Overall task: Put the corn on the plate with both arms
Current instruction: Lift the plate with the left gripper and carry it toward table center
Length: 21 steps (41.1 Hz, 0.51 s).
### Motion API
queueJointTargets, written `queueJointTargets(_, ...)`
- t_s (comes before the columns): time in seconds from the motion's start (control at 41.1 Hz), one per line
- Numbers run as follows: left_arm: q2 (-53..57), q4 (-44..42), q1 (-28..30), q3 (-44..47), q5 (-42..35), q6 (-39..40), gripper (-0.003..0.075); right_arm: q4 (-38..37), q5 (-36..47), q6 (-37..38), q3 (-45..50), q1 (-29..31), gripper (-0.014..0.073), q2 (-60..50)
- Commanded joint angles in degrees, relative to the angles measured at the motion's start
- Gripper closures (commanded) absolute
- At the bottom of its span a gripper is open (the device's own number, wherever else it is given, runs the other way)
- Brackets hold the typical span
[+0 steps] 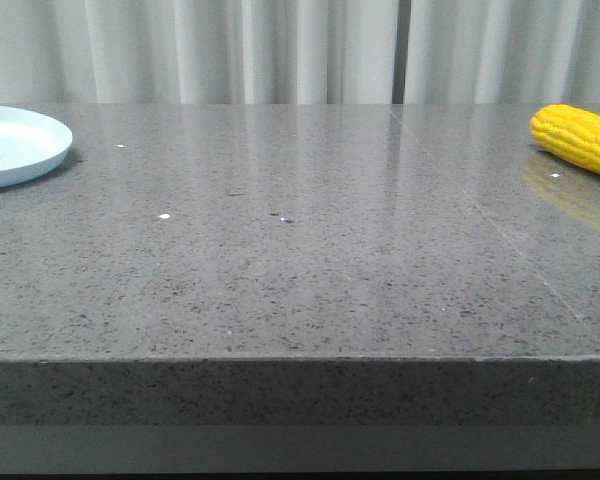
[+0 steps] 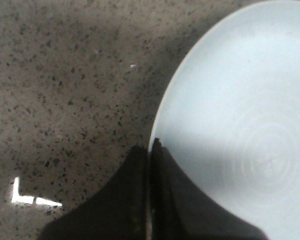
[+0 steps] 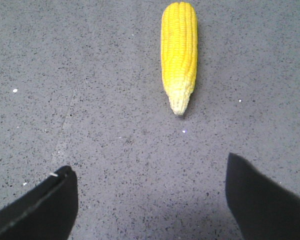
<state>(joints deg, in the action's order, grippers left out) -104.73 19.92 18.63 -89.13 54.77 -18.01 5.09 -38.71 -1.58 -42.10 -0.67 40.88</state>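
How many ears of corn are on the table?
1. The corn lies at the table's far right, apart from the plate at far left; part runs out of frame.

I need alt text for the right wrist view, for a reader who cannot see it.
A yellow corn lies on a grey speckled table, pale tip toward the camera. The right tool is open below, its two black fingers apart, not touching the corn.

left pincer [image 2: 149, 195]: fingers pressed together | right pincer [image 3: 150, 195]: fingers spread
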Motion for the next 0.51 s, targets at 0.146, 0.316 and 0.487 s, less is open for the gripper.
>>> queueJointTargets(0.146, 4.9, 3.1, -5.0, -8.8, 7.6, -0.1, 0.0741, 0.4, 4.1, -0.6, -2.0, 0.4, -0.0031, 0.3)
queueJointTargets(0.316, 4.9, 3.1, -12.3, -12.0, 8.7, -0.1, 0.0741, 0.4, 4.1, -0.6, -2.0, 0.4, -0.0031, 0.3)
queueJointTargets(0.487, 3.9, 3.8, -20.2, -12.0, 8.4, -0.1, 0.0741, 0.4, 4.1, -0.6, -2.0, 0.4, -0.0031, 0.3)
